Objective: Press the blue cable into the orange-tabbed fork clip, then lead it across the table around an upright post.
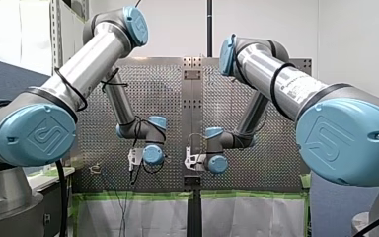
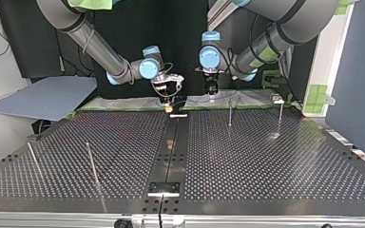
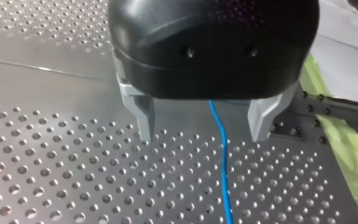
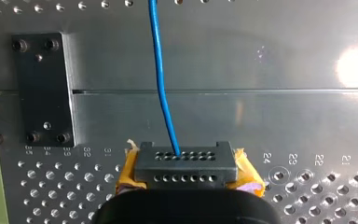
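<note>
A: Where is the blue cable [image 4: 161, 84]?
B: One end disappears into the dark perforated tip of my right gripper [image 4: 186, 163], with a yellow pad [image 4: 249, 176] on either side. From there it runs straight away over the smooth centre strip [image 4: 284, 116] of the desk [image 2: 266, 161], beside a dark bolted plate [image 4: 42, 88].
A: And those fingers [image 4: 186, 171]?
B: Pressed together on the cable, as far as the right wrist view shows.
A: Does the cable reach the other arm?
B: Yes. In the left wrist view it passes between the 2 grey metal fingers [image 3: 144, 116] of my left gripper [image 3: 204, 133], touching neither, and goes on above the perforated surface. Those fingers are spread wide.
A: Where do the grippers stand?
B: In the top view both hang at the desk's far edge, near its middle and close together. My right one is over the centre strip and my left one is just to its right. Green tape [image 3: 342, 149] lines that edge.
A: The posts?
B: 4 thin upright posts [image 2: 230, 113]: 2 in the top view's right half, toward the far edge, and 2 in its left half, nearer the camera. A small pale fixture [image 2: 277, 99] sits at the far right edge. I cannot tell whether it is the clip.
</note>
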You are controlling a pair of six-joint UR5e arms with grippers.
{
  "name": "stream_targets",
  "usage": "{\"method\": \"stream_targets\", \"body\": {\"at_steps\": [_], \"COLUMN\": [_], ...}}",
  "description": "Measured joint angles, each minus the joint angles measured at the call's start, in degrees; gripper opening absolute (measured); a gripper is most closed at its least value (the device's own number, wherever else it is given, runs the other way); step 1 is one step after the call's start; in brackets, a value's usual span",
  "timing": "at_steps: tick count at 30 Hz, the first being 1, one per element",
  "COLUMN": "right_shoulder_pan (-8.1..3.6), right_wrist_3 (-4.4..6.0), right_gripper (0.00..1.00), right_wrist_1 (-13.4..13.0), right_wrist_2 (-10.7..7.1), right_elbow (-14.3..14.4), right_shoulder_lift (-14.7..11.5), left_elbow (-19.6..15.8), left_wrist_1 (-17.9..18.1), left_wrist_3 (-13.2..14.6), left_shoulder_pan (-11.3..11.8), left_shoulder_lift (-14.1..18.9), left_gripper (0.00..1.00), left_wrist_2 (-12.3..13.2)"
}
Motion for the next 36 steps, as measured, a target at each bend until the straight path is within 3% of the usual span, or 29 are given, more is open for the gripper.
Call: {"method": "stream_targets", "body": {"at_steps": [9, 19, 28, 36], "right_shoulder_pan": [0.15, -0.19, 0.06, -0.06], "right_wrist_3": [0.00, -0.41, -0.59, -0.60], "right_gripper": [0.00, 0.00, 0.00, 0.00], "right_wrist_1": [0.5, 1.0, 0.8, 0.9], "right_wrist_2": [-0.06, -0.10, -0.09, -0.09], "right_elbow": [0.0, 0.0, 0.0, 0.0], "right_shoulder_lift": [0.0, 0.0, 0.1, 0.2], "left_elbow": [2.9, 8.4, 13.2, 13.7], "left_wrist_1": [-2.4, -4.3, -5.9, -7.3], "left_wrist_3": [-0.1, -3.7, -2.1, -0.4], "left_shoulder_pan": [0.5, 1.2, 1.6, 1.6], "left_shoulder_lift": [-3.3, -7.3, -7.4, -7.5], "left_gripper": [1.00, 1.00, 1.00, 1.00], "left_wrist_2": [-0.2, -2.9, -3.2, -3.1]}}
